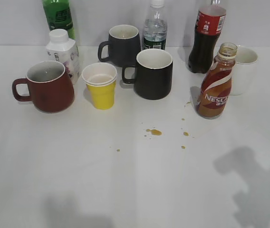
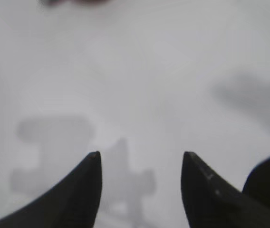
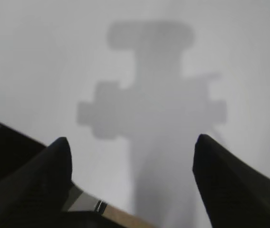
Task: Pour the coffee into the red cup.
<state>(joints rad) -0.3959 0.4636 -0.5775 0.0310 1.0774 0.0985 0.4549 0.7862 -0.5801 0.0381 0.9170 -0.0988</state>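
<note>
Coffee (image 1: 214, 93), uncapped w/ "NESCAFE" on its brown/red/white label, stands at right of the tabletop (image 1: 135, 180), just in front of a white mug (image 1: 244, 69); brown drips (image 1: 155, 132) lie to its left. Red cup (image 1: 47, 85) sits far left, handle pointing left, well apart from it. Only wrist views show the arms: left end effector (image 2: 141, 164) and right end effector (image 3: 132, 152), both w/ fingers apart over bare tabletop, holding nothing.
</note>
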